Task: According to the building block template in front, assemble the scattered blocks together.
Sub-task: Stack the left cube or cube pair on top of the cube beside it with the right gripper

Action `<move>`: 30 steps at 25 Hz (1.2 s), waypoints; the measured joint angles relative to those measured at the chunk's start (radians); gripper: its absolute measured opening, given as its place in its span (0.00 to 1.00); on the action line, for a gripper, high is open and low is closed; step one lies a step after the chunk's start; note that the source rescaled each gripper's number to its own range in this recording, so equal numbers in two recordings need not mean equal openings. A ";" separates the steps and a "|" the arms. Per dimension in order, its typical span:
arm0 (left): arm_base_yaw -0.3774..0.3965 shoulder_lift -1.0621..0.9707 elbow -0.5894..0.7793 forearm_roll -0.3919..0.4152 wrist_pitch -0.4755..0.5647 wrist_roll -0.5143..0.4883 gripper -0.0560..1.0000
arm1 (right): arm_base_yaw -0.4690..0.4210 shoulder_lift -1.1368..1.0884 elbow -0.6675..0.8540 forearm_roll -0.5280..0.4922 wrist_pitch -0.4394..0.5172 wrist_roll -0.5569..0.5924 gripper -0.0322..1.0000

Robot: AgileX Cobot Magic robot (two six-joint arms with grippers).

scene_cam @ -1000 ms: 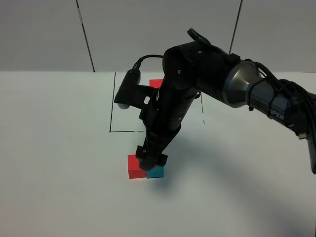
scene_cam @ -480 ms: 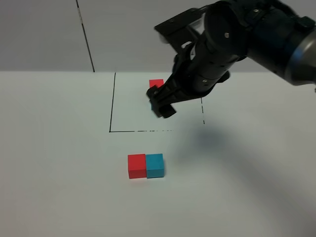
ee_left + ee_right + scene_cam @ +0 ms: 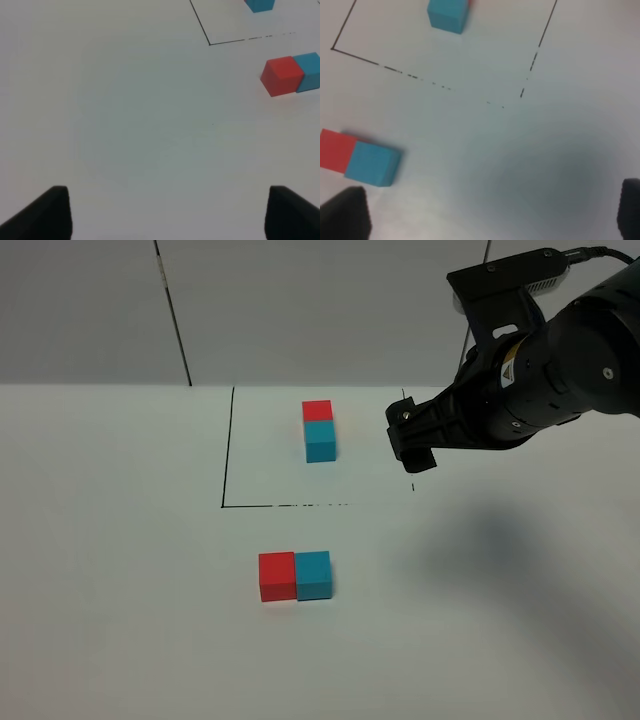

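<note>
The scattered blocks, a red cube and a cyan-blue cube, stand side by side and touching on the white table in front of the black-line square. Inside that square sits the building block template, a red cube joined to a cyan cube. My right gripper hangs in the air to the right of the template, open and empty. Its wrist view shows the cyan block and red block below it. My left gripper is open over bare table, with the red block far off.
The black-line square marks the table's middle back; its front and right lines are broken. A grey wall with dark seams rises behind the table. The left arm does not show in the exterior high view.
My right gripper has lifted off the joined red and cyan blocks and swung up and to the right, past the template. The two blocks stay together where they were.
</note>
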 joint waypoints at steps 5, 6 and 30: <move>0.000 0.000 0.000 0.000 0.000 0.000 0.70 | 0.000 0.016 0.006 0.016 -0.038 -0.165 1.00; 0.000 0.000 0.000 0.000 0.000 0.000 0.70 | 0.000 0.034 0.004 0.035 -0.046 -0.240 1.00; 0.000 0.000 0.000 0.000 0.000 0.000 0.70 | 0.177 0.829 -0.763 0.231 0.392 -0.968 1.00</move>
